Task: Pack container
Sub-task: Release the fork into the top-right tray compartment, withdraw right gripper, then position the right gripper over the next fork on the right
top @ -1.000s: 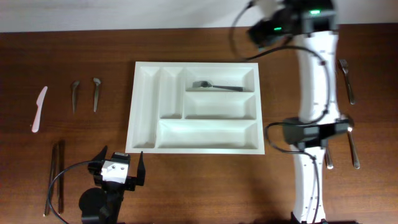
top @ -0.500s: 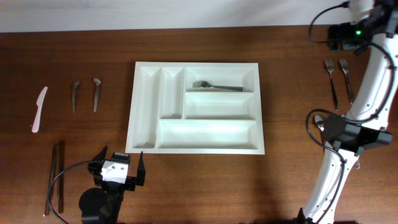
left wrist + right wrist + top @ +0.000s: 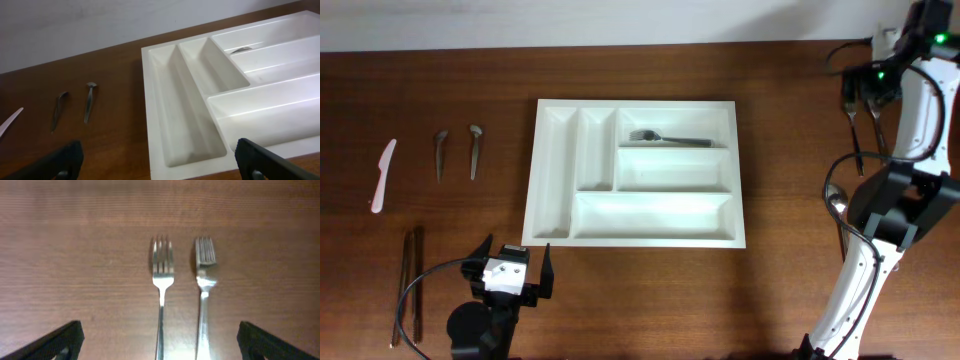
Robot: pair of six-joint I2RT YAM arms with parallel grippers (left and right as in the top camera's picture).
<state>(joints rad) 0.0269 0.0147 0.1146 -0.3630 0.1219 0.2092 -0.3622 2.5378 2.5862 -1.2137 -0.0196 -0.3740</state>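
Observation:
The white container (image 3: 636,103) lies in the middle of the table, with one fork (image 3: 665,138) in its top long compartment. It also shows in the left wrist view (image 3: 150,90). My left gripper (image 3: 514,253) is open and empty near the container's front left corner; its fingers (image 3: 160,162) frame that corner. My right gripper (image 3: 863,98) is open and empty at the far right back. It hovers over two forks lying side by side on the table, the left fork (image 3: 162,290) and the right fork (image 3: 204,295), both between its fingers (image 3: 159,330).
A white plastic knife (image 3: 383,175), two small spoons (image 3: 440,150) (image 3: 475,148) and two long dark utensils (image 3: 410,285) lie left of the container. A spoon (image 3: 835,205) lies at the right, partly hidden by the right arm.
My right arm has swung from the container's back right corner out to the far right and now sits over the two forks. The left arm has not moved.

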